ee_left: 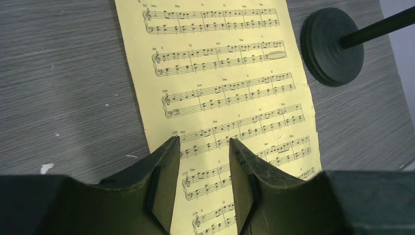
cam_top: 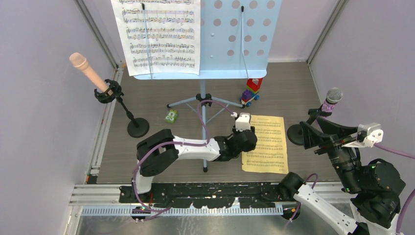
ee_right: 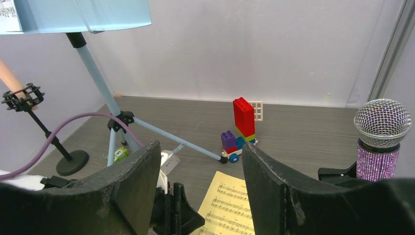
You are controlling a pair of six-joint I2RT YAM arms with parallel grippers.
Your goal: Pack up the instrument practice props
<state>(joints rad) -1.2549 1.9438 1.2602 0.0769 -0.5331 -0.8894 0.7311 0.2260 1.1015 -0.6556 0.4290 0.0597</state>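
A yellow score sheet [cam_top: 266,144] lies flat on the table. My left gripper [cam_top: 248,141] hovers over its left edge, open, and only the printed sheet [ee_left: 220,73] shows between the fingers [ee_left: 166,171]. The pale-blue music rack [cam_top: 240,34] stands at the back on tripod legs and holds a white score sheet [cam_top: 159,36]. A peach microphone [cam_top: 87,68] sits in a black holder [cam_top: 138,127] on the left. The purple glitter microphone [cam_top: 333,100] stands in its holder [cam_top: 296,134] on the right. Beside it my right gripper [cam_top: 311,128] is open and empty [ee_right: 200,147].
A colourful toy brick car [cam_top: 251,91] stands behind the yellow sheet, near a tripod foot. A small green block [cam_top: 171,115] lies left of the rack's pole. Walls close in the table on the left, back and right. A purple cable loops over the left arm.
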